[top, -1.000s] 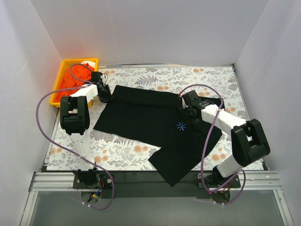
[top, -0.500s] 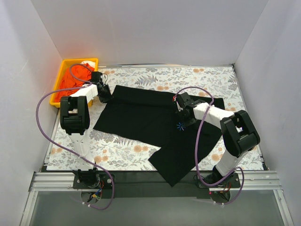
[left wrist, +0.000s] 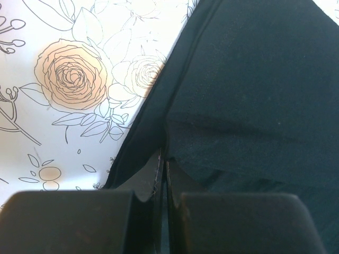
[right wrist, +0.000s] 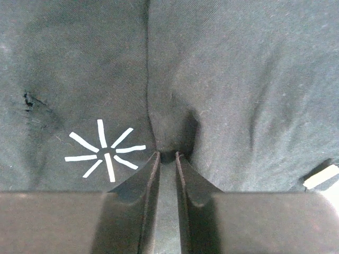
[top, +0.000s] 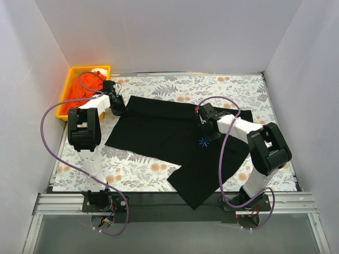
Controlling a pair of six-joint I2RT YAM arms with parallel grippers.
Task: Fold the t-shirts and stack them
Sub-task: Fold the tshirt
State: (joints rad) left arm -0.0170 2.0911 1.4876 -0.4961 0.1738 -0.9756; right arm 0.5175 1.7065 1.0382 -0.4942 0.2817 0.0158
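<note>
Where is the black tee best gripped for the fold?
Its far right corner, approached from the right, low over the table. The tee lies flat, so only edges offer a lip; mid-cloth near the starburst yields just a thin pinch.

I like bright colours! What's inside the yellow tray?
Crumpled orange stuff fills the yellow tray, with something white at the far edge. A purple cable crosses over it; whatever lies beneath the orange heap is covered.

Past the left claw (left wrist: 161, 161) and the right claw (right wrist: 167, 154) rises a plain white back wall (top: 159, 37); a white side wall (top: 26, 106) stands outward of each. Beneath them lies an evenly lit tabletop (top: 175, 84) printed with roses and leaves.
</note>
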